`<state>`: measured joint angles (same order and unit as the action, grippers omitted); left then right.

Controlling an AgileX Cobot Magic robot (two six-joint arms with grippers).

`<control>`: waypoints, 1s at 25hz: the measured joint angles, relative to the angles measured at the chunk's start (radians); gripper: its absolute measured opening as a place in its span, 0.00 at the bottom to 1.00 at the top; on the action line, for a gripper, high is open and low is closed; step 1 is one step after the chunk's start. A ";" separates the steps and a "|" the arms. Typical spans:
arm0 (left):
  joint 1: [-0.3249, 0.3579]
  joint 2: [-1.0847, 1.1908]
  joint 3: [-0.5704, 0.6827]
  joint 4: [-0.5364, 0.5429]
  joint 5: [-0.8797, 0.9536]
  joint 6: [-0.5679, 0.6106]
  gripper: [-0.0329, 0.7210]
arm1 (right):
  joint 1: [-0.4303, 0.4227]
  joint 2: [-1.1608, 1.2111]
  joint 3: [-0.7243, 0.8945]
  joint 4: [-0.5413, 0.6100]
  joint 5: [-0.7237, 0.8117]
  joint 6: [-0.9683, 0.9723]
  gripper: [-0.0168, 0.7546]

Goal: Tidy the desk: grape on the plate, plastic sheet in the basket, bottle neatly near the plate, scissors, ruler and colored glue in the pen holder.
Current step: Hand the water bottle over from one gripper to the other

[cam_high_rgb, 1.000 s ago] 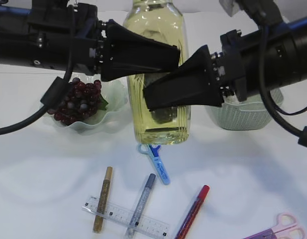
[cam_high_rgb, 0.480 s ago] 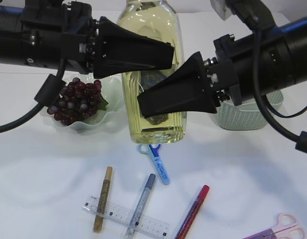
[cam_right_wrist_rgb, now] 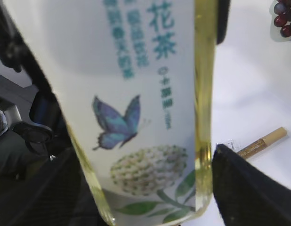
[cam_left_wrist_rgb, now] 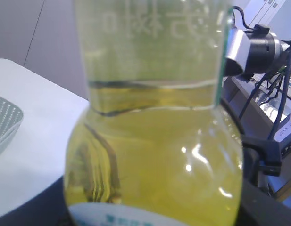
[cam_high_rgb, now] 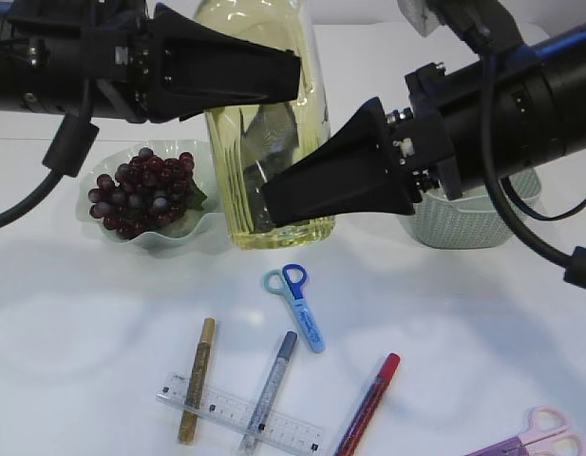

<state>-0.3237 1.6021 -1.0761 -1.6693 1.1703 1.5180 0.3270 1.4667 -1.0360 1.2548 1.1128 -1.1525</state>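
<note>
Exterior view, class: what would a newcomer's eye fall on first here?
The tall bottle of yellow liquid stands centre back, gripped by the left gripper, with the right gripper open beside it. Left of it, dark grapes sit in a pale plate; glue pens and a ruler lie scattered in front.

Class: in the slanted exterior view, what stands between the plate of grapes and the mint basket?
The bottle of yellow drink, with the left gripper's fingers on it, shown in the exterior view.

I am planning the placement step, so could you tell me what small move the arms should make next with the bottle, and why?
Probably lower the bottle straight down and release: the left gripper holds it upright, right beside the plate of grapes.
</note>
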 joint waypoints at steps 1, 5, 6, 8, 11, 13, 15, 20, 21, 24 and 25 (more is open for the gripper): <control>0.000 0.000 0.000 0.000 0.004 -0.002 0.63 | 0.000 0.000 0.000 -0.002 0.002 0.002 0.88; 0.002 0.000 0.000 0.004 0.009 -0.009 0.63 | 0.000 0.000 0.000 -0.021 0.010 0.019 0.88; 0.002 0.000 0.000 0.009 0.009 -0.013 0.63 | 0.000 0.000 0.000 -0.029 0.014 0.026 0.88; 0.009 0.000 0.000 0.019 0.011 -0.020 0.63 | 0.001 0.000 0.000 -0.047 0.019 0.035 0.88; 0.032 0.000 0.000 0.037 0.011 -0.032 0.63 | 0.001 0.000 0.000 -0.067 0.029 0.047 0.88; 0.047 0.000 0.000 0.047 -0.003 -0.037 0.63 | 0.001 0.000 0.000 -0.076 0.043 0.056 0.88; 0.059 0.000 0.000 0.049 -0.028 -0.037 0.63 | 0.006 -0.002 0.000 -0.076 0.067 0.064 0.88; 0.061 0.000 0.000 0.054 -0.038 -0.038 0.63 | 0.008 -0.002 -0.001 -0.112 0.075 0.098 0.88; 0.061 0.000 0.000 0.057 -0.038 -0.038 0.63 | 0.008 -0.002 -0.001 -0.136 0.076 0.111 0.88; 0.061 0.000 0.000 0.069 -0.038 -0.038 0.63 | 0.008 -0.002 -0.001 -0.195 0.077 0.162 0.87; 0.061 0.000 0.000 0.074 -0.038 -0.038 0.63 | 0.008 -0.002 -0.001 -0.222 0.077 0.191 0.86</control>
<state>-0.2630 1.6021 -1.0761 -1.5956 1.1321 1.4800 0.3354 1.4652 -1.0368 1.0333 1.1901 -0.9615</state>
